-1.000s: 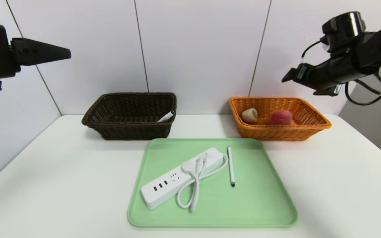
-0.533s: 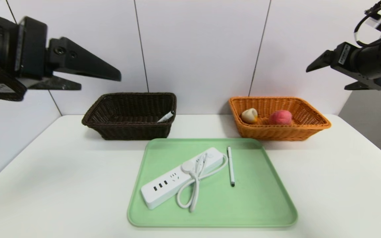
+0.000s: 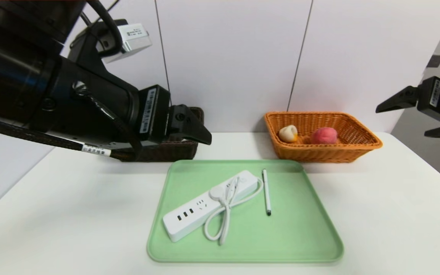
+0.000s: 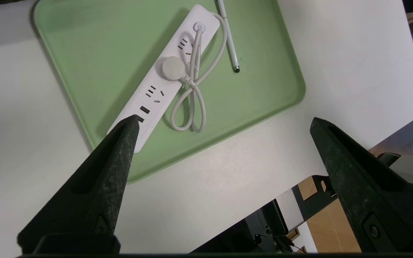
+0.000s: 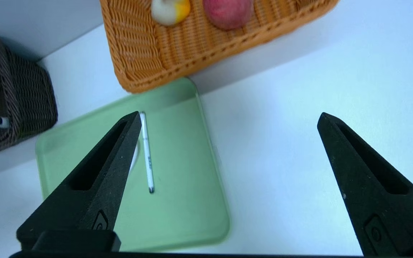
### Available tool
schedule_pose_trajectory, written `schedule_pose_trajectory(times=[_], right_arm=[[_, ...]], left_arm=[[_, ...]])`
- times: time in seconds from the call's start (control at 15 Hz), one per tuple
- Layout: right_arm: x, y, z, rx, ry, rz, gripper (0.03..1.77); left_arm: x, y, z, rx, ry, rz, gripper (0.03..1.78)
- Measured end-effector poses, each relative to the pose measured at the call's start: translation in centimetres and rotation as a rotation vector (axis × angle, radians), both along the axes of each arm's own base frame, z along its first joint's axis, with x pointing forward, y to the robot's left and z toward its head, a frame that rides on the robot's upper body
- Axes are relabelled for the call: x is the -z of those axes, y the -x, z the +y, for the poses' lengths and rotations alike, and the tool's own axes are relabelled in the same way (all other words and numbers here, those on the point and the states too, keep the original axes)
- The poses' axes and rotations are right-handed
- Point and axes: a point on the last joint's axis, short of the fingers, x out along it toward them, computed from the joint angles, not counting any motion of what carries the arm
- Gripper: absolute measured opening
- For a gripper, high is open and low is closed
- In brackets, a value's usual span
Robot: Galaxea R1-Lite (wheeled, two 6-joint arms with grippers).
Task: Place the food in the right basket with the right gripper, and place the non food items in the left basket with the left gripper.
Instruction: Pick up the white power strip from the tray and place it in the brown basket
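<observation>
Fingers point(image 4: 117, 161) spread and holding nothing, the left gripper point(image 4: 224, 123) hangs high in front of the dark basket point(image 3: 201, 114), partly hiding it. A power strip point(image 3: 197, 210) and a pen point(image 3: 267, 191) lie on the green tray point(image 3: 300, 244). At far right, the right gripper point(image 5: 229, 116), also empty and spread, hovers right of the orange basket point(image 3: 323, 152), where a bun point(image 3: 288, 133) and a peach point(image 3: 324, 135) rest.

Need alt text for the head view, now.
Left gripper hovers near a dark basket and a green tray holding a white power strip and pen; an orange basket holds a peach and bun, right gripper off to the right.
</observation>
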Motion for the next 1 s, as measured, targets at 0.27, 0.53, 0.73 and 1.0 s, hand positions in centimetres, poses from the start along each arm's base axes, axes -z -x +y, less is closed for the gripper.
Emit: schedule_pose_trajectory(times=[0.27, 0.53, 0.73, 1.0], right_arm=[[1.2, 4.1, -0.4, -0.011, 0.000, 0.016, 1.69], [3.5, 6.9, -0.8, -0.010, -0.007, 0.069, 1.69], [5.3, 7.7, -0.9, -0.020, -0.014, 0.132, 1.69], [6.3, 8.2, -1.1, -0.009, -0.015, 0.163, 1.70]], left_arm=[[2.0, 0.0, -2.2, 0.050, -0.047, 0.064, 1.69], [5.5, 0.4, -4.4, 0.099, -0.092, 0.127, 1.69], [7.7, -0.6, -6.3, 0.084, -0.080, 0.156, 1.69], [10.1, -2.7, -9.1, 0.015, -0.055, 0.222, 1.69]])
